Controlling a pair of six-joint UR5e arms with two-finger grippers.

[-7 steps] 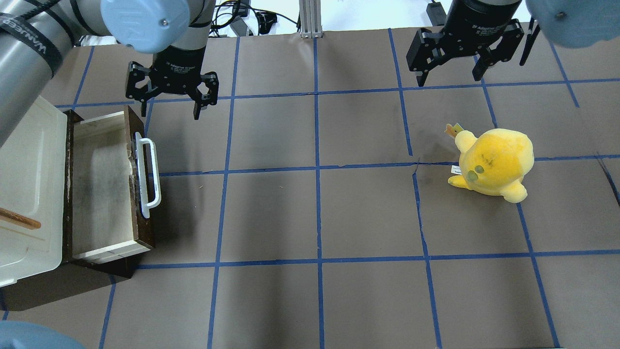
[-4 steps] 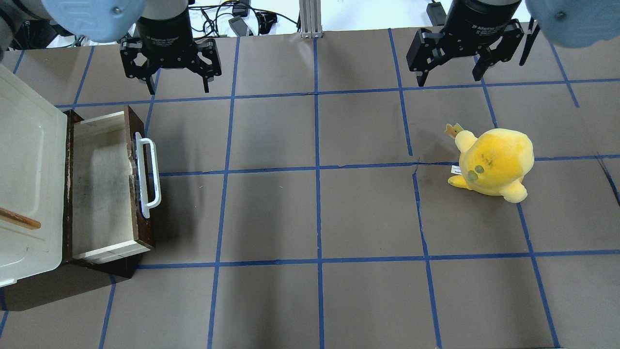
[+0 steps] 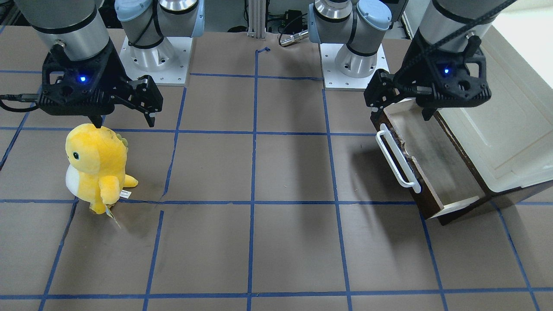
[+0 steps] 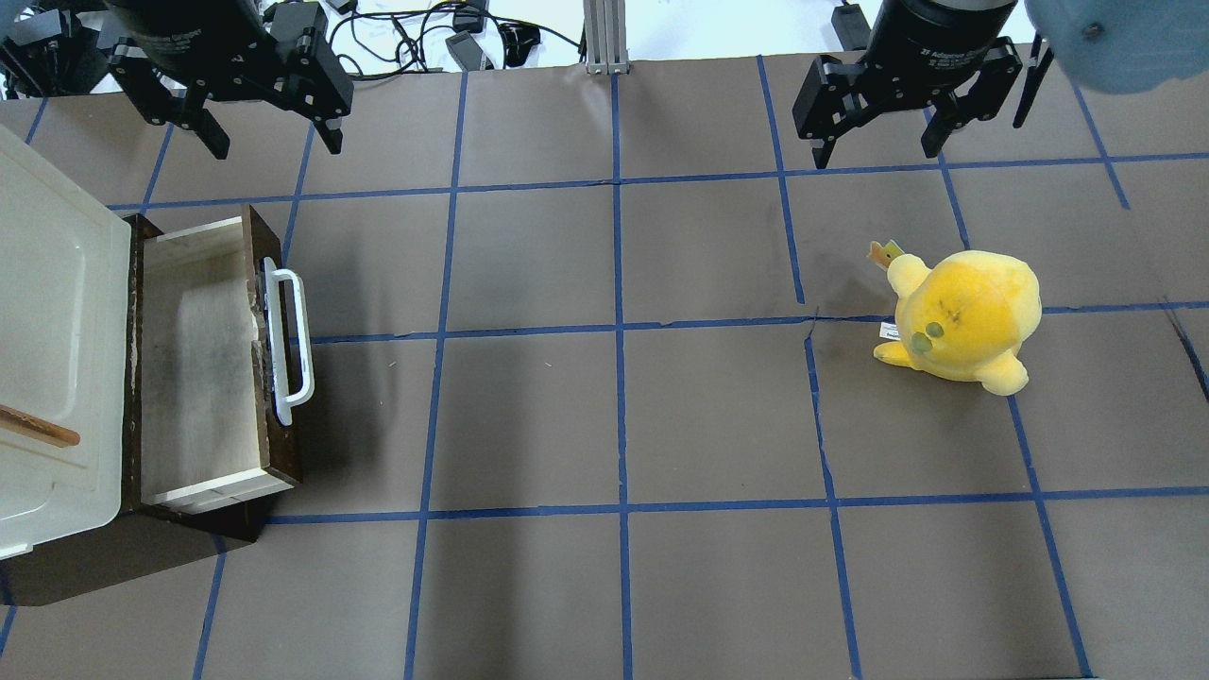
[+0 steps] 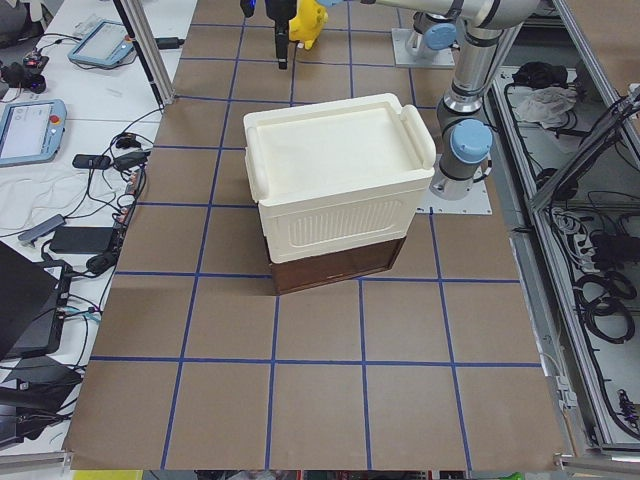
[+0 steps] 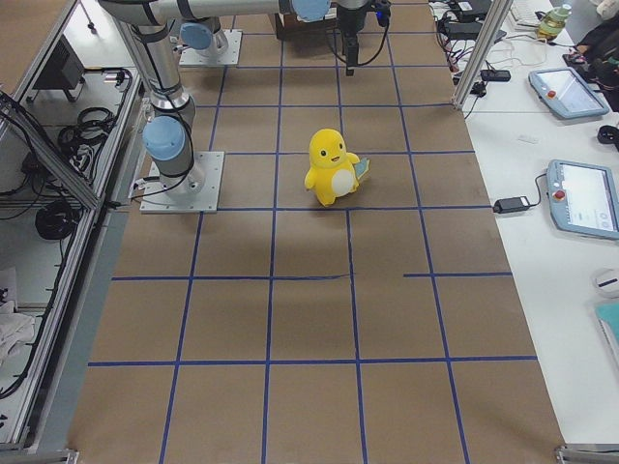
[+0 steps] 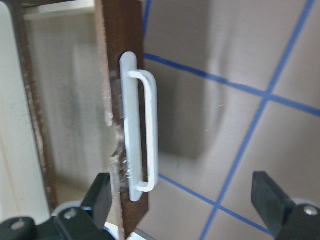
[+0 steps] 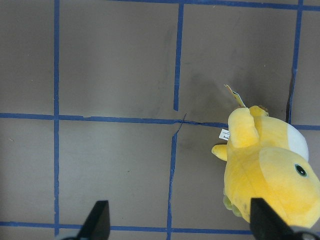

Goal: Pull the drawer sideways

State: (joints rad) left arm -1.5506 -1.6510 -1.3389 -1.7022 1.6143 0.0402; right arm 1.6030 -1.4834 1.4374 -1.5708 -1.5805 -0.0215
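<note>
The drawer [image 4: 198, 359] stands pulled out from under the cream cabinet top [image 4: 47, 312], with its white handle [image 4: 293, 345] facing the table [image 4: 614, 425]. The left hand [image 4: 277, 148] hangs high above the drawer's handle, fingers spread wide and empty. The right hand [image 4: 876, 156] is also spread and empty. It is well apart from the drawer, above a yellow plush toy [image 4: 963, 316].

dark wooden drawer [image 4: 280, 453], fuzzy plush toy [image 4: 963, 316]
</note>
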